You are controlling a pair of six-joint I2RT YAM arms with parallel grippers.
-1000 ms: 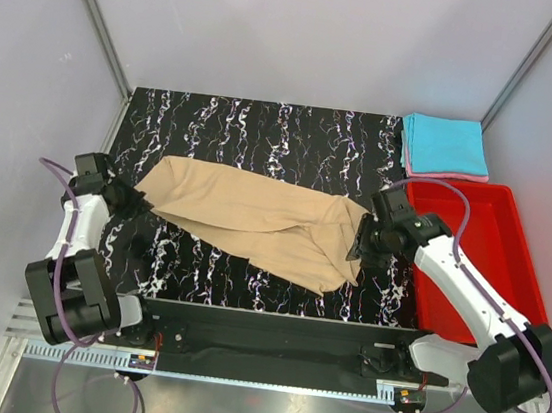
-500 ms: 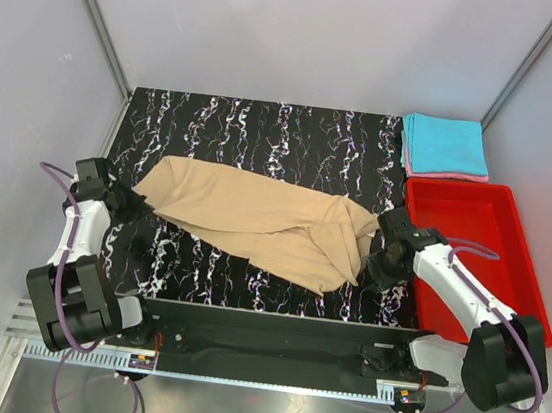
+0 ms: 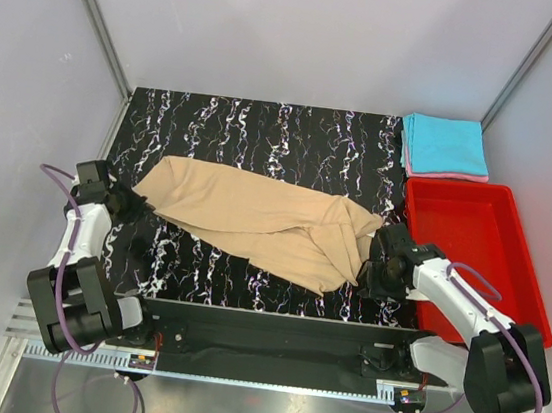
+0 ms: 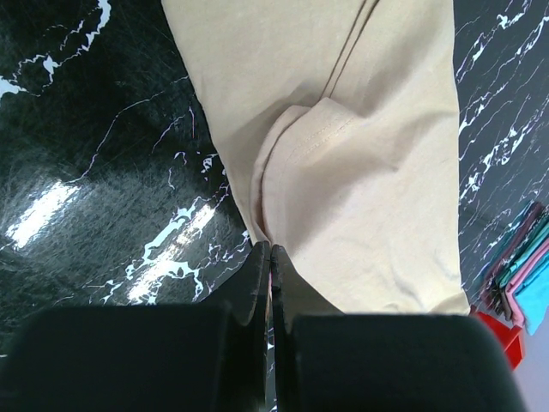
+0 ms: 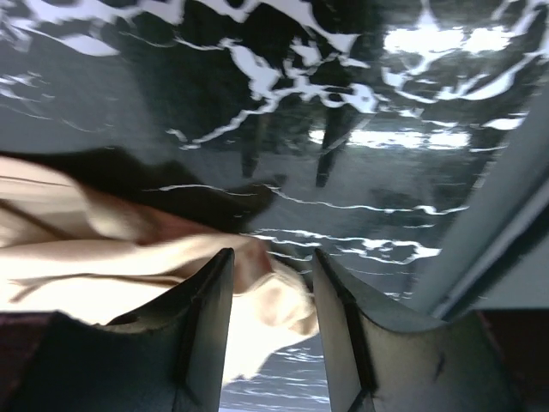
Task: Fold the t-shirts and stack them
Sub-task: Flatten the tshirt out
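A tan t-shirt lies spread and creased across the black marbled table. My left gripper is at its left end. In the left wrist view its jaws are shut, pinching the shirt's hem. My right gripper is low at the shirt's right end. In the right wrist view it is open, with a bunched corner of the shirt between the fingers. A folded cyan t-shirt lies on a folded pink one at the back right.
A red plastic bin stands at the right, just beyond my right arm. The folded stack also shows at the right edge of the left wrist view. A grey frame rail runs near my right gripper.
My right gripper has moved toward the near edge and lowered onto the shirt's right corner. The left gripper and the shirt have barely moved.
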